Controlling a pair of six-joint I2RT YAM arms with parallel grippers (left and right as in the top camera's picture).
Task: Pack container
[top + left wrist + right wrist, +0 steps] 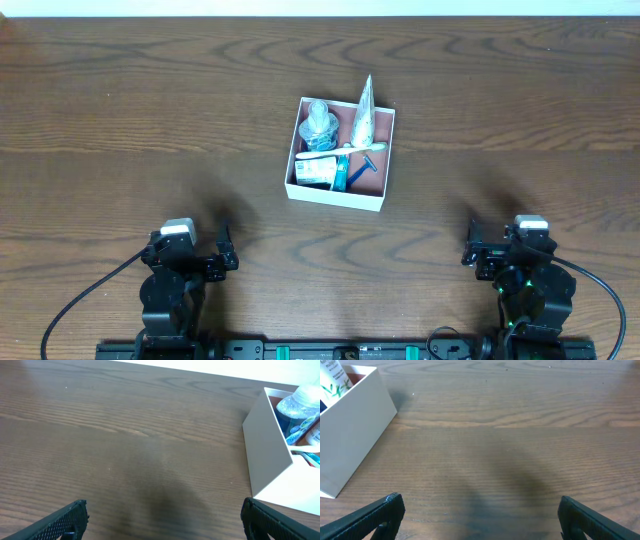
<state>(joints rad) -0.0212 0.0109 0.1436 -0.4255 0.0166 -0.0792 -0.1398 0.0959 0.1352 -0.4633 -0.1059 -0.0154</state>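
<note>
The container [385,130] is a shallow white-walled box with a reddish-brown inside, at the table's middle. It holds a clear bottle [319,124], a silver-white tube [364,110], a toothbrush [340,152], a blue razor [362,170] and a small green-and-white carton [313,174]. The container also shows in the left wrist view [267,445] and in the right wrist view [350,440]. My left gripper [165,520] is open and empty near the front left edge. My right gripper [480,517] is open and empty near the front right edge. Both are well apart from the container.
The dark wooden table [120,120] spreads around the container. Black cables [80,300] run from both grippers toward the front edge.
</note>
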